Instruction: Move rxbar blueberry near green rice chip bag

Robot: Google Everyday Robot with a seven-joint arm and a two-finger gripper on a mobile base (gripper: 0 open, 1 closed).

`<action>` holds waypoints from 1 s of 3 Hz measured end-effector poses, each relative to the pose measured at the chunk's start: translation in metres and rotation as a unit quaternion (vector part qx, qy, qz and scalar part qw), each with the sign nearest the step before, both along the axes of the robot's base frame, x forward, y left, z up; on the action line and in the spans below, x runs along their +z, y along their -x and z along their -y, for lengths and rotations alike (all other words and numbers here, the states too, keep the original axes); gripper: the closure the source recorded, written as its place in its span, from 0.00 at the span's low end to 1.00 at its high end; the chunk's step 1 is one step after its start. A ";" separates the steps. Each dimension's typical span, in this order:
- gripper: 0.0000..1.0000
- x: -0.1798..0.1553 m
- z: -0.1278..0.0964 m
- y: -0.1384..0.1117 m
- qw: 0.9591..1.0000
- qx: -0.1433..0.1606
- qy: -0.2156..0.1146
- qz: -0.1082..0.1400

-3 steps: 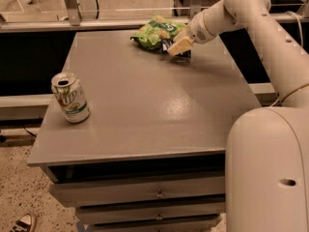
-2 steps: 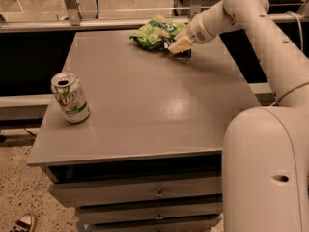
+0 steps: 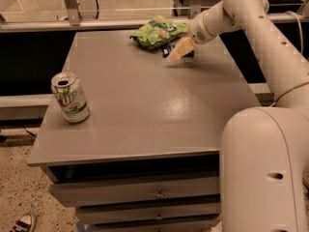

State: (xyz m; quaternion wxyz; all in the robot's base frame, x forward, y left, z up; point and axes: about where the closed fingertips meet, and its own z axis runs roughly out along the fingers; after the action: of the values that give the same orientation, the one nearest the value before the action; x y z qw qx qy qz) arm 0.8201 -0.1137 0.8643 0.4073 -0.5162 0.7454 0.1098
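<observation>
The jaws have opened fully over the last second; the gripper (image 3: 179, 50) stays low at the worktop's (image 3: 145, 105) far right. The blue bar (image 3: 167, 49) lies beneath it, just beside the green bag (image 3: 155, 31). I cannot tell whether the jaws grip it. The placement looks nearly done.

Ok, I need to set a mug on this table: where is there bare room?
The middle and front of the table are bare, from the soda can at the left edge across to the right edge. The far edge is crowded: the green rice chip bag, the rxbar blueberry beside it, and the gripper at the bar.
</observation>
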 end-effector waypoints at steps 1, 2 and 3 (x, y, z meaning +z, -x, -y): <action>0.00 0.000 0.001 0.000 1.000 0.000 0.000 0.000; 0.00 0.019 0.023 0.020 1.000 0.000 -0.027 0.011; 0.00 0.045 0.089 0.075 0.997 -0.019 -0.065 0.034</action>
State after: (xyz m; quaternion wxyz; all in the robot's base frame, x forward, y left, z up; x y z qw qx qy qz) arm 0.7448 -0.2022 0.9093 0.4673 -0.4778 0.7319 0.1328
